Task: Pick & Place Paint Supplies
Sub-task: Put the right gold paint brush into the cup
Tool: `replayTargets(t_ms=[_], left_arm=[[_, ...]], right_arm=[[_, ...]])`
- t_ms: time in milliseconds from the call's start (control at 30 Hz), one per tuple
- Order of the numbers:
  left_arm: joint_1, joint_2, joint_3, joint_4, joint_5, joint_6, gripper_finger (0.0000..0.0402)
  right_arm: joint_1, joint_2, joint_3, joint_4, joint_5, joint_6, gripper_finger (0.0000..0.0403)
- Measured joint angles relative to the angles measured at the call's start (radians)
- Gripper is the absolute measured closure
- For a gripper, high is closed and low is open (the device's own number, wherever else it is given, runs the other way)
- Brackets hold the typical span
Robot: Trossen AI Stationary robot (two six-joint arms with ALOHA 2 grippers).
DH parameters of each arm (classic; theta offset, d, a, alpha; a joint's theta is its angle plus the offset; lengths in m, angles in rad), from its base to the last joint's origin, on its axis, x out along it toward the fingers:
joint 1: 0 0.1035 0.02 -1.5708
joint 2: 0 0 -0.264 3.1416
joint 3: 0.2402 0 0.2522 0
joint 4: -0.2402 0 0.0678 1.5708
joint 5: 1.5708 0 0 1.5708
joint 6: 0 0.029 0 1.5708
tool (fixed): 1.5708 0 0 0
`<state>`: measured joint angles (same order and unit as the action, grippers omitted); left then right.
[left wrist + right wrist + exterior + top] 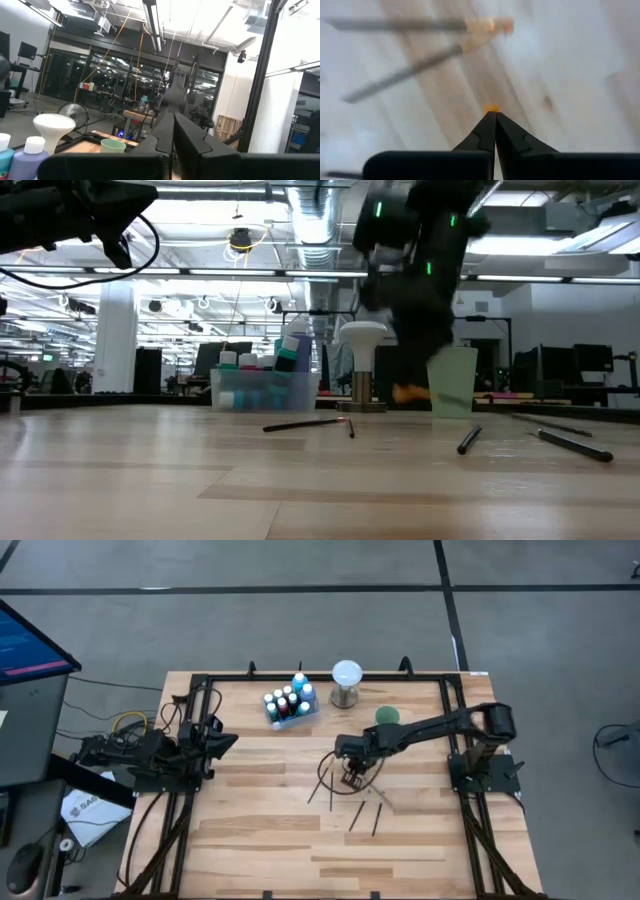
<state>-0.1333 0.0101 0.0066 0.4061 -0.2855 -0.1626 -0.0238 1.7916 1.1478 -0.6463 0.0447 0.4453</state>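
Right gripper (352,778): over the middle of the table (260,840), fingers pressed together; in the right wrist view we see a small orange tip (491,108) pinched at the very fingertips, which we take for the end of a brush, though we cannot confirm it
Left gripper (173,145): parked over the table's left side, fingers together, nothing between them
Brushes (352,816): several thin ones scattered on the wood just beside and in front of the right gripper; two more (415,50) lie crossed a little way beyond its fingertips
Paint bottles (288,700): grouped in a clear tray (262,392) toward the back of the table, well apart from the right gripper
Green cup (387,716): near the back right, between the right arm and the white globe (346,673)
Step in hand: we judge it the pickup of one brush
How to do it well: we would lift slowly and straight up, since the hold looks to be only on the tip; should the brush swing or slip, set down and grasp again nearer mid-handle before carrying to the cup
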Motion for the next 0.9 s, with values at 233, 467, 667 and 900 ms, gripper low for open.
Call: replayTargets(t_ms=[233,467,667,900], left_arm=[[0.000,0.000,0.000,0.001,0.000,0.000,0.0396],[0.000,0.000,0.000,0.004,-0.001,0.000,0.0396],[0.000,0.000,0.000,0.006,-0.002,0.000,0.0396],[0.000,0.000,0.000,0.008,-0.003,0.000,0.0396]], right_arm=[[0.006,-0.229,0.018,0.035,0.217,0.029,0.0402],[-0.012,-0.480,0.020,0.168,0.541,-0.064,0.0403],[-0.082,-0.587,0.004,0.215,0.694,-0.211,0.0403],[-0.186,-0.645,-0.105,0.336,0.697,-0.331,0.0403]])
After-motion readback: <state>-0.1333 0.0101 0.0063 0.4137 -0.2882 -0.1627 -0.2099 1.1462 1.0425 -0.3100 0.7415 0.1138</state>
